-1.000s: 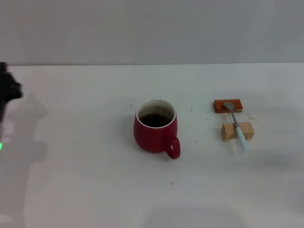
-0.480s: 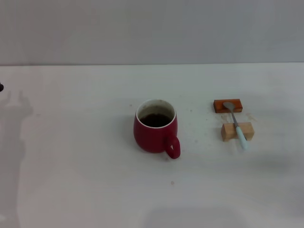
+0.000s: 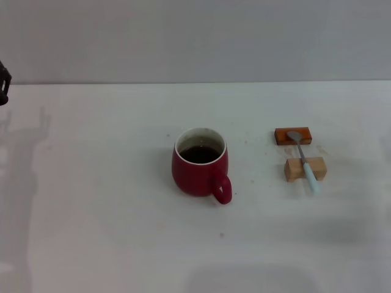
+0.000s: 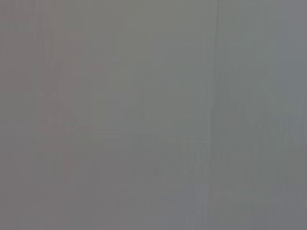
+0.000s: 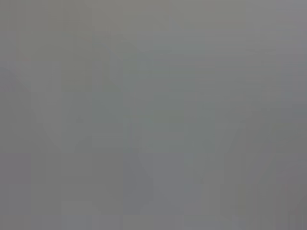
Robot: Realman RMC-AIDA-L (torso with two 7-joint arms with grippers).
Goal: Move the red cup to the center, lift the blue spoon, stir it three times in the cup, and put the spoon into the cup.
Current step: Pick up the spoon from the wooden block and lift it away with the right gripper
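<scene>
The red cup [image 3: 197, 172] stands near the middle of the white table in the head view, dark liquid inside, its handle turned to the front right. The blue spoon [image 3: 310, 176] lies to the cup's right. Its metal bowl rests on a small orange-red block [image 3: 293, 136] and its pale blue handle crosses a wooden block [image 3: 305, 169]. Only a dark piece of my left gripper [image 3: 3, 82] shows at the far left edge, well away from the cup. My right gripper is out of view. Both wrist views show only flat grey.
The white table [image 3: 110, 213] runs back to a grey wall. The left arm's shadow falls on the table's left side. A few small specks lie near the cup.
The dark part of my left arm at the left edge has moved up and back, and its shadow has shifted with it. The cup and the spoon have not moved.
</scene>
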